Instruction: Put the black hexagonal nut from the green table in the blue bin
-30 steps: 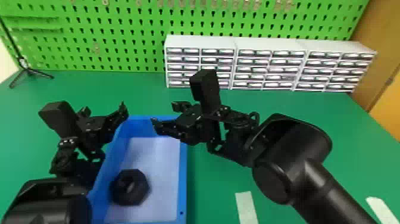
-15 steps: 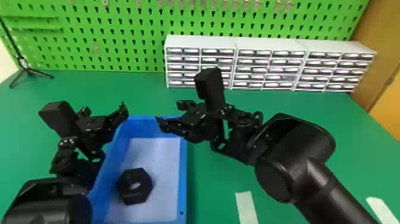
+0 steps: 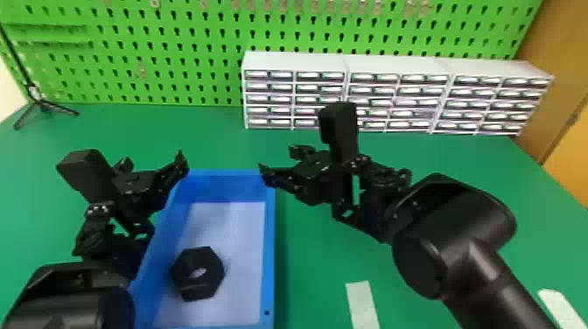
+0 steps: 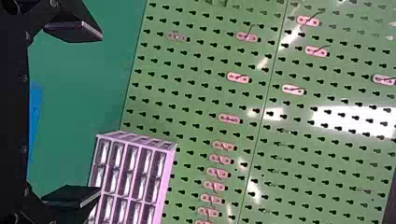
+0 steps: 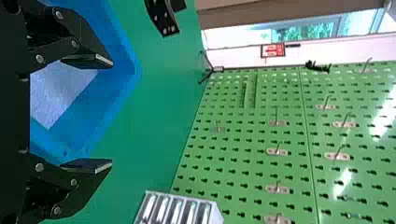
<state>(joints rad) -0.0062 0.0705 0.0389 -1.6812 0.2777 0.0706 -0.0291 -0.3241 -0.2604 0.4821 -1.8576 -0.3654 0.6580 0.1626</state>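
The black hexagonal nut (image 3: 189, 261) lies on the pale floor of the blue bin (image 3: 269, 245), in its nearer part. My left gripper (image 3: 153, 161) is over the bin's left side, and in the left wrist view the left gripper (image 4: 99, 113) has its fingers wide apart. Above the bin's far right corner is my right gripper (image 3: 280, 158). In the right wrist view the right gripper (image 5: 111, 113) is open too, with nothing between its fingers and the bin (image 5: 105, 121) beyond them. Neither gripper touches the nut.
A white drawer cabinet (image 3: 398, 65) stands at the back of the green table (image 3: 472, 175), before a green pegboard (image 3: 175, 52). A small black tripod (image 3: 41, 103) is at the back left. Pale strips (image 3: 362, 304) lie at the front right.
The nut has shifted slightly right and settled at another angle on the bin floor. My right gripper has moved a little to the right, away from the bin. The left arm kept still.
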